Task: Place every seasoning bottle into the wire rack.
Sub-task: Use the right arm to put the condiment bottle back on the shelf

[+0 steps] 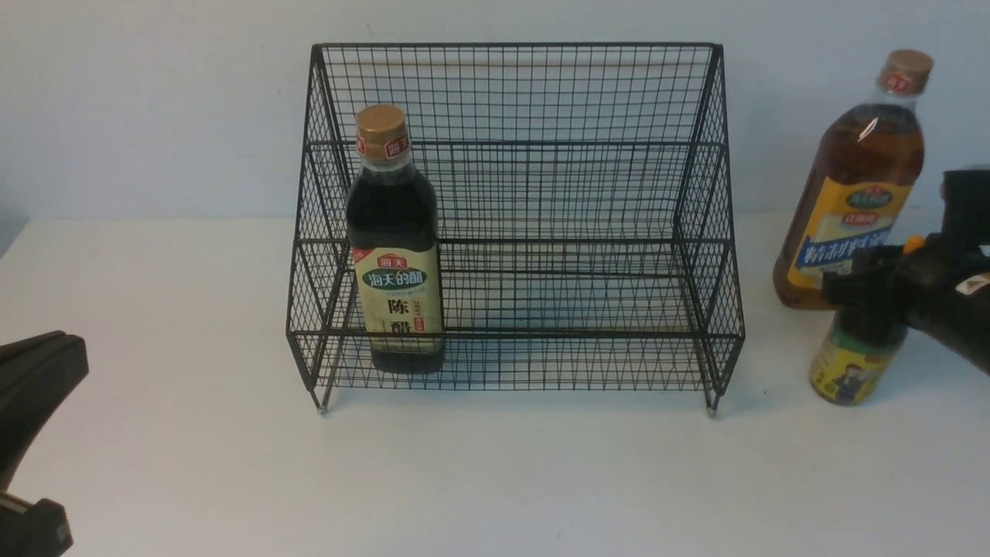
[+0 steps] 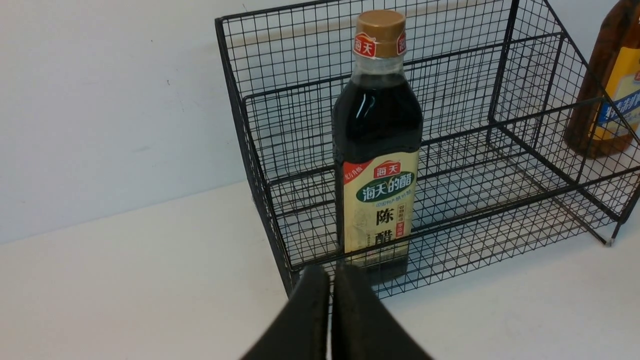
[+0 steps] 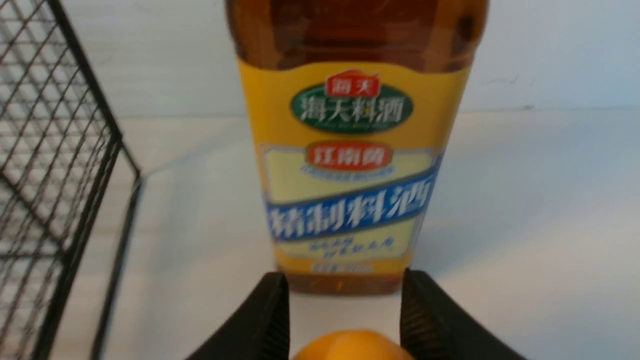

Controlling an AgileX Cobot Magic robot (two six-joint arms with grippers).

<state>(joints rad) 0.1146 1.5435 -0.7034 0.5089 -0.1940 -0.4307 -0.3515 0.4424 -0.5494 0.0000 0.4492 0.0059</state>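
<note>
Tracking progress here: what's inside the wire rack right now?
One dark vinegar bottle, upright at the left end of the rack's lower tier. The spot directly behind it is empty.

Thin black metal wire rack (image 1: pixel 514 241), matt. Glossy smooth vinegar bottle (image 1: pixel 393 216) and amber bottle (image 1: pixel 870 155), shiny printed labels (image 1: pixel 398 298). Smooth matt white table (image 1: pixel 193 464).

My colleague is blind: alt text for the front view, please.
A black wire rack holds one dark vinegar bottle at its left end. Outside, to its right, stand an amber bottle and a small squeeze bottle with the right gripper around its top.
</note>
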